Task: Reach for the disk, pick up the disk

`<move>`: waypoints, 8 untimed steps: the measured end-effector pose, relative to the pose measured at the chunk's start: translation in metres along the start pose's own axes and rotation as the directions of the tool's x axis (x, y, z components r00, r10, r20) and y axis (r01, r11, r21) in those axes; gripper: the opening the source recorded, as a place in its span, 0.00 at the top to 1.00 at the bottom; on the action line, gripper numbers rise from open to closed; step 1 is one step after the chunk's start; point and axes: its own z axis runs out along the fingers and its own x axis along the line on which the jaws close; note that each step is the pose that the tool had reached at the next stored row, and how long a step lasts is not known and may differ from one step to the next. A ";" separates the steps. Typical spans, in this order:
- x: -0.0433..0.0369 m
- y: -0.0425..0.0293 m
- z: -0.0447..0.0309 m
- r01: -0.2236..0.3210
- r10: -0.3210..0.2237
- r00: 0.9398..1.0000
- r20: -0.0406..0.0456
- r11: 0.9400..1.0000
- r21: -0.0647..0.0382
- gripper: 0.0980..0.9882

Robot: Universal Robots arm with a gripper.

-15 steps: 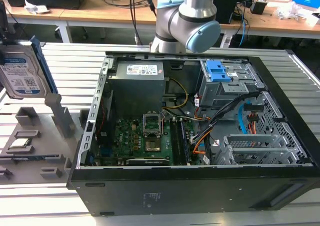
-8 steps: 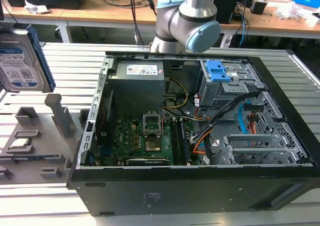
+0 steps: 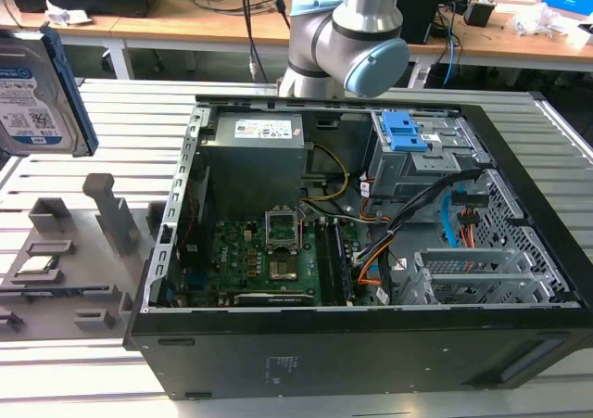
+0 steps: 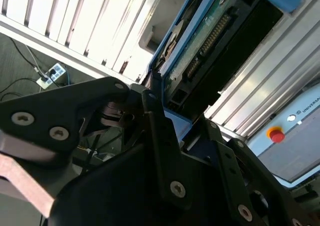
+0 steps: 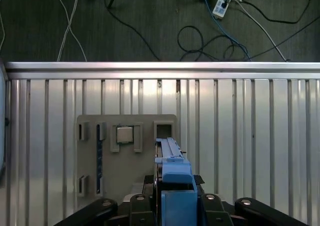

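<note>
- Disk hangs upright over the desk in the exterior view, label showing.
- Second wrist view: fingers clamp its circuit-board side.
- First wrist view: grey tray below.

Silver disk with white-and-blue label and blue bracket; grey ribbed table; black computer case.
</note>
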 end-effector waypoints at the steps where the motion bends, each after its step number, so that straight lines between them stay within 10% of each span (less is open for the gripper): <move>1: 0.0000 -0.0001 -0.0024 0.000 0.000 1.000 0.000 1.000 0.000 0.70; 8: 0.0003 -0.0010 -0.0299 0.000 0.000 1.000 0.000 1.000 -0.001 0.70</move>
